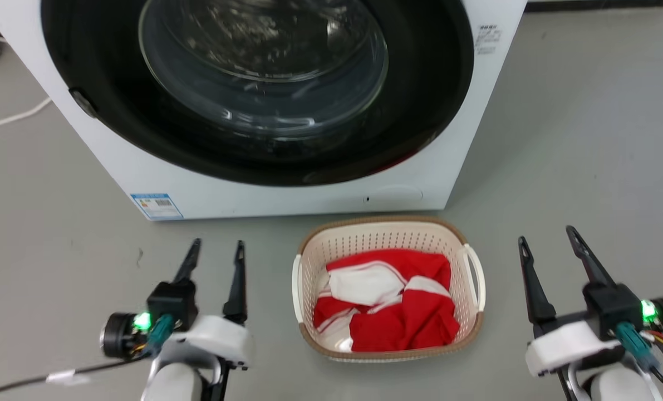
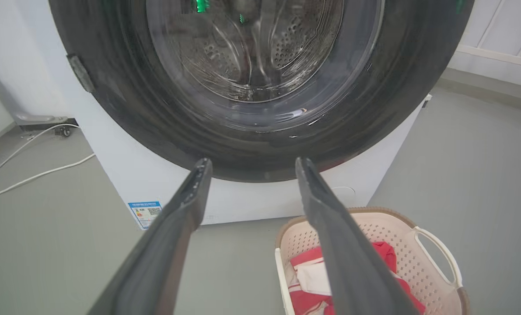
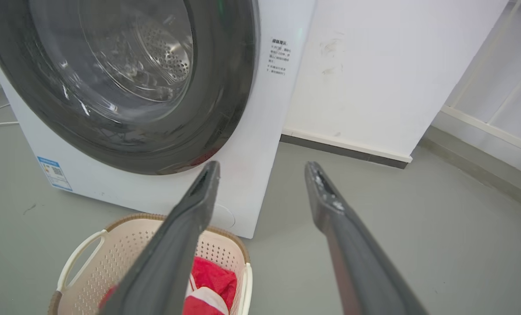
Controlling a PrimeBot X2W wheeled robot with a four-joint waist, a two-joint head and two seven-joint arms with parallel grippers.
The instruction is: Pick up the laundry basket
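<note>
Two grippers hover with fingers spread, holding nothing: the left gripper (image 1: 218, 243) near the left side of the basket (image 1: 364, 240), the right gripper (image 1: 547, 234) near its right side, neither touching it. One basket stands on the floor (image 1: 587, 139) between them. One washer (image 1: 309, 196) stands just behind the basket, and one red-and-white cloth bundle (image 1: 415, 312) lies inside it.

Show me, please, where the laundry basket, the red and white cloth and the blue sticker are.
laundry basket (image 1: 387, 238): head view, on its far perforated wall.
red and white cloth (image 1: 420, 320): head view, on a red fold.
blue sticker (image 1: 156, 205): head view, on its middle.
</note>
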